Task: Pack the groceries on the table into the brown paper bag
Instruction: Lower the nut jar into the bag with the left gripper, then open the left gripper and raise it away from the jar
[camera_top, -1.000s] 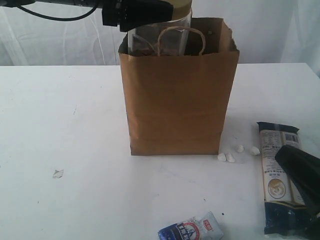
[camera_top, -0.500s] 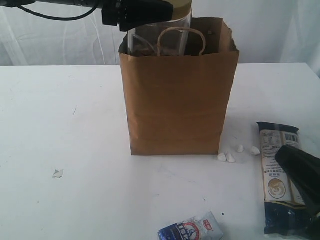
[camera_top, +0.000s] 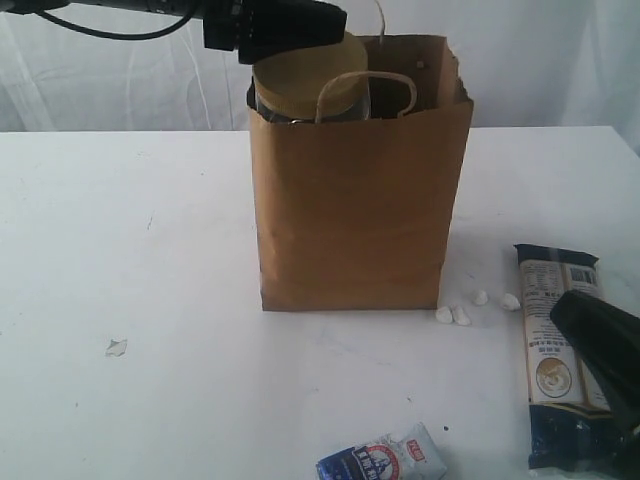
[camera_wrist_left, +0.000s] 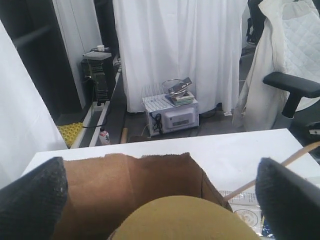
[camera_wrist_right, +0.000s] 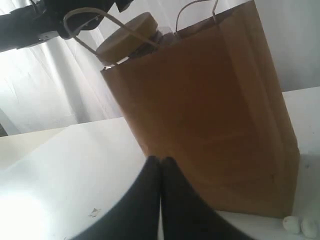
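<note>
The brown paper bag (camera_top: 355, 200) stands upright mid-table. The clear jar, its tan lid (camera_top: 305, 75) tilted, sits low in the bag's mouth behind the front handle. My left gripper (camera_top: 290, 25) hovers just above it, open; in the left wrist view its fingers (camera_wrist_left: 30, 200) spread wide either side of the lid (camera_wrist_left: 185, 220). My right gripper (camera_wrist_right: 160, 161) is shut on nothing, low at the right over the long dark packet (camera_top: 555, 350). The small blue-white packet (camera_top: 385, 460) lies at the front edge. Can, pouch and juice bottle are out of view.
A few white pebble-like bits (camera_top: 455, 314) lie by the bag's right front corner. A small torn scrap (camera_top: 116, 347) lies on the white table (camera_top: 150, 250) at the left. A white curtain hangs behind the table.
The jar has dropped from the left gripper down into the bag, its lid now tilted near the rim. The bag shifted slightly. The right arm has not moved.
</note>
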